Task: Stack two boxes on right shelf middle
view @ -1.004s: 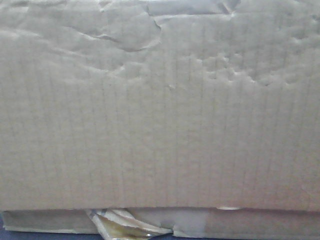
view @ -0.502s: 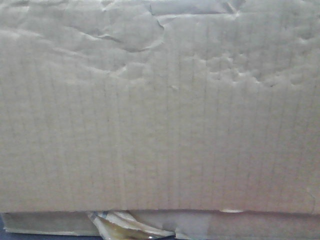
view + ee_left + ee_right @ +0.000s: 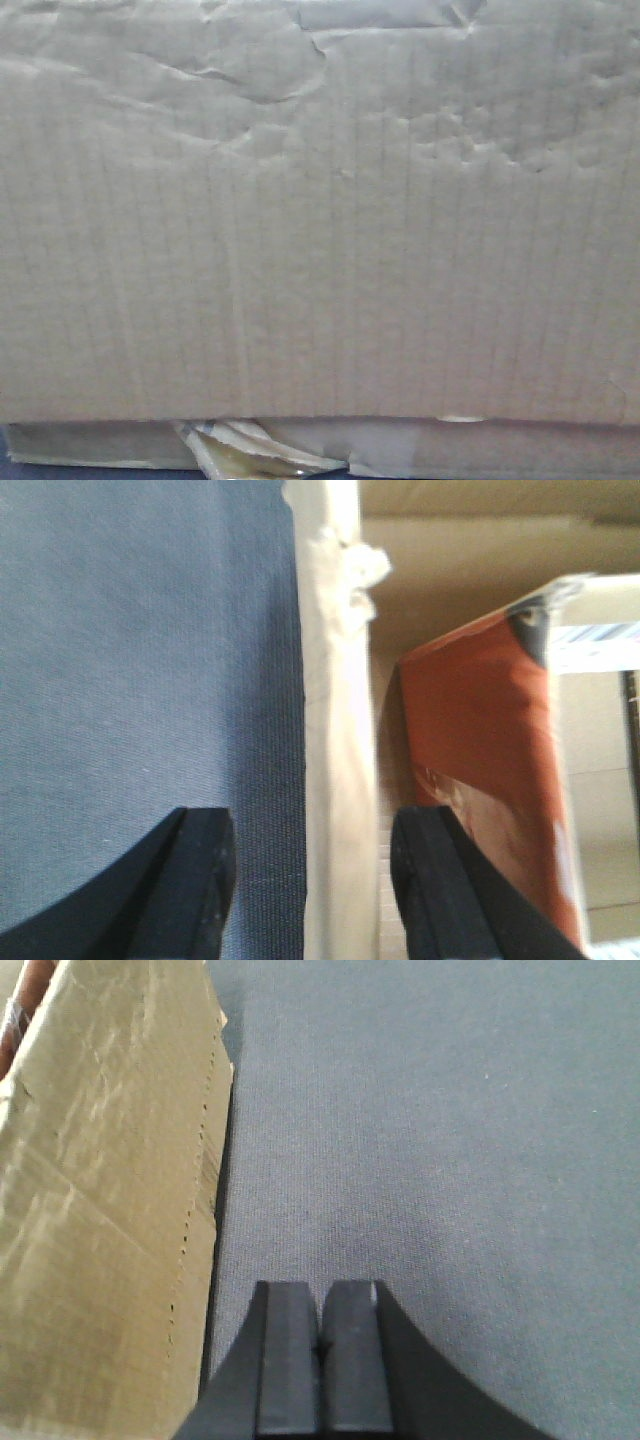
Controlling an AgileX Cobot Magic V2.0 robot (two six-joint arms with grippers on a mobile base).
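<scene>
A tall brown cardboard box [image 3: 320, 250] with a dented face fills the front view. Under it lies a flatter box [image 3: 500, 450] with a torn yellowish tape strip [image 3: 240, 455]. My left gripper [image 3: 315, 880] is open, its jaws standing on either side of a box's pale cardboard wall [image 3: 338, 780] without touching it. My right gripper [image 3: 322, 1360] is shut on nothing, low over the tabletop, just right of a box side [image 3: 100, 1210]. The right shelf middle is out of view.
Dark grey felt-like tabletop [image 3: 430, 1140] spreads right of the right gripper and also lies left of the cardboard wall [image 3: 130, 680]. An orange-red object [image 3: 480, 740] stands inside the box, close to the left gripper's right finger [image 3: 430, 880].
The tall box face shifted down slightly half a second ago and is back near where it was. Otherwise nothing differs.
</scene>
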